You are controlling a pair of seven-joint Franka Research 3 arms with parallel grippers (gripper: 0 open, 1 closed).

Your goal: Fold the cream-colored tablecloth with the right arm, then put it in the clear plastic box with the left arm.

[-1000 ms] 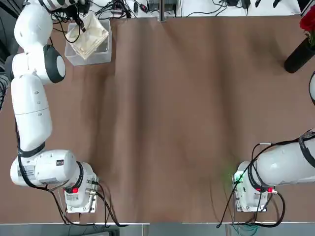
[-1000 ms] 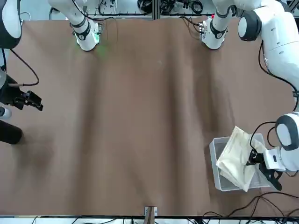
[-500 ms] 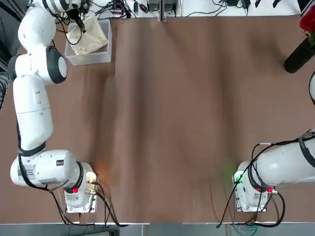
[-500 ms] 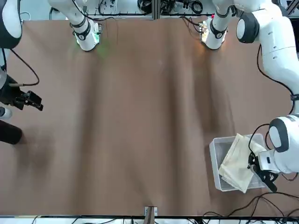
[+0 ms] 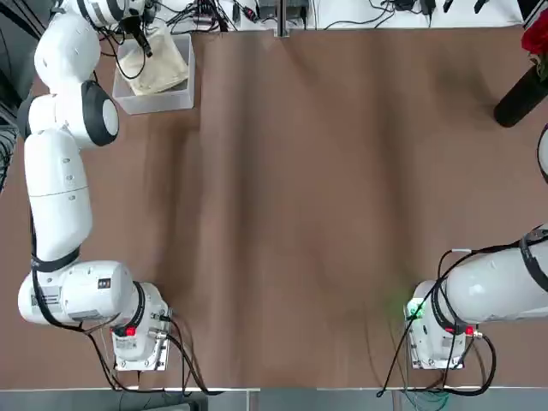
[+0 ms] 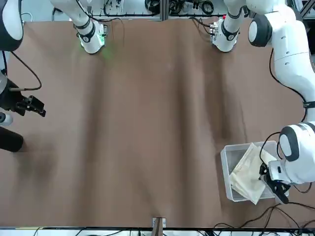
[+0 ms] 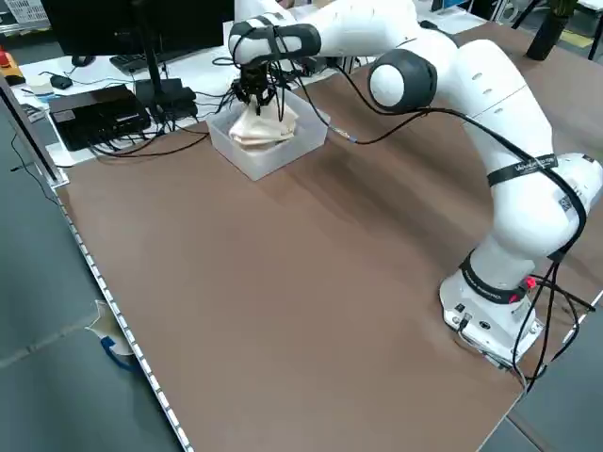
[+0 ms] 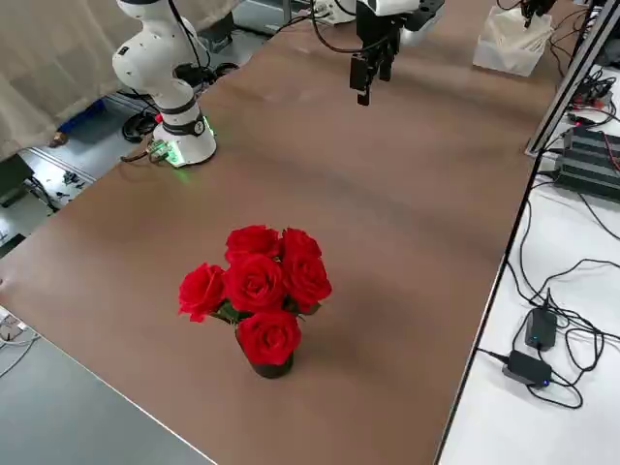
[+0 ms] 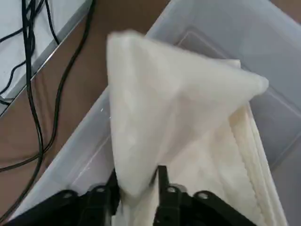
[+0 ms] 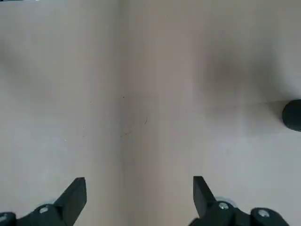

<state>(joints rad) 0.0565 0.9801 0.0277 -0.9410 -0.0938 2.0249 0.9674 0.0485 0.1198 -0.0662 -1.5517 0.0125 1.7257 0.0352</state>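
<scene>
Cream between left gripper's (image 9: pixel 137 171) parted fingers: could drag tablecloth (image 9: pixel 155 103) from plastic box (image 9: pixel 73 153) beneath on lifting (perhaps clinging). Leave right gripper (image 10: pixel 140 178), fingers spread, well apart.

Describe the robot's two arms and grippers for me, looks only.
The left arm and right arm match: white, rounded segments, dark grey joint bands, loose black cables, red lights at the base; the right base also glows green. The left gripper and right gripper are black, each with two slim fingers and silvery screws.
</scene>
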